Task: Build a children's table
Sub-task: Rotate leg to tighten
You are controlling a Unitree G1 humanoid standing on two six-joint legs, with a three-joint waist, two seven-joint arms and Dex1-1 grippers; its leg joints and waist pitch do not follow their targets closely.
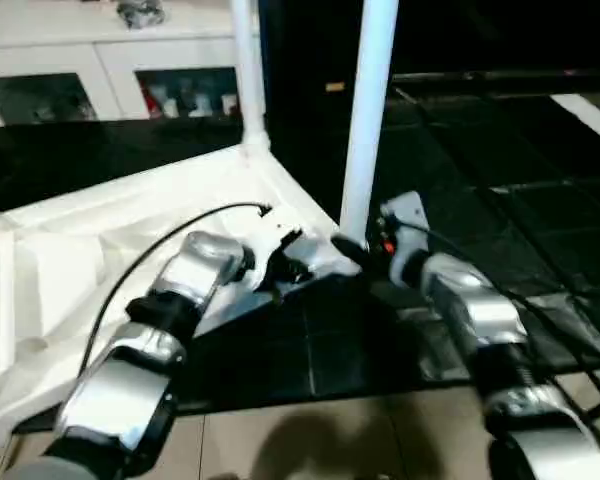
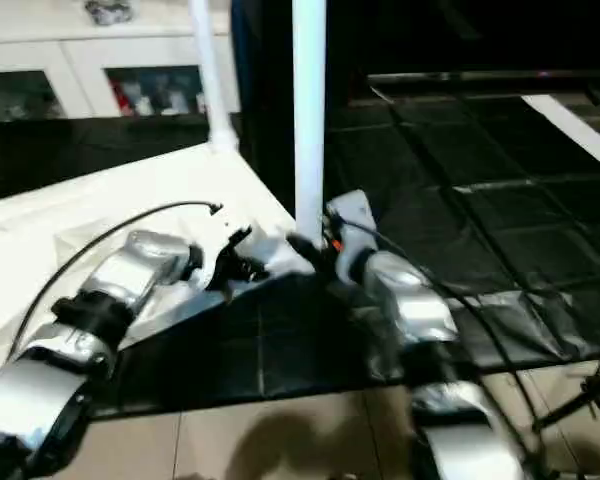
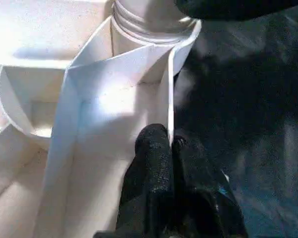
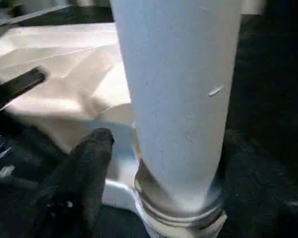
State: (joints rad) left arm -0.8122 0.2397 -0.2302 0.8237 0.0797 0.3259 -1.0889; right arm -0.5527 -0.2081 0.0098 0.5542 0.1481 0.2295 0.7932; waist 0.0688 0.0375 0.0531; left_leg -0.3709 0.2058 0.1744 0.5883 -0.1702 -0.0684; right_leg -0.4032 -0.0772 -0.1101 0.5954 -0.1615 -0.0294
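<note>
Tabletop [image 1: 130, 230], white plastic and turned underside up, lies on a black mat [image 1: 480, 200] on a raised table, its ribs and rim walls facing upward. All places below are given from the tabletop's near corner socket [image 3: 149, 34], the one closest to the robot.

A long white leg [image 1: 365, 110] stands upright in that socket, its ringed foot seated in the round collar. A second leg [image 1: 245, 70] stands upright in the corner socket farther along the same edge, toward the white glass-door cabinet [image 1: 100, 70] at the back.

The left pincer [image 3: 170, 148] sits on the tabletop's rim just short of the near corner socket. Its two black fingers [image 3: 154, 163] are pressed together with the thin edge wall of the tabletop nipped between their tips, so it is closed on the tabletop's rim. The silver left forearm [image 1: 170, 300] reaches in over the ribbed underside, a black cable looping above it.

The right pincer [image 1: 355, 250] is at the foot of the leg in the near corner socket, on the mat side. One black finger [image 4: 84, 173] shows just beside the leg's base, clear of its surface; the other finger is not visible there. From the left wrist view a dark fingertip sits against the top of the socket collar. The jaws stand spread around the leg's base without clamping it, so this pincer is open and holds nothing.
</note>
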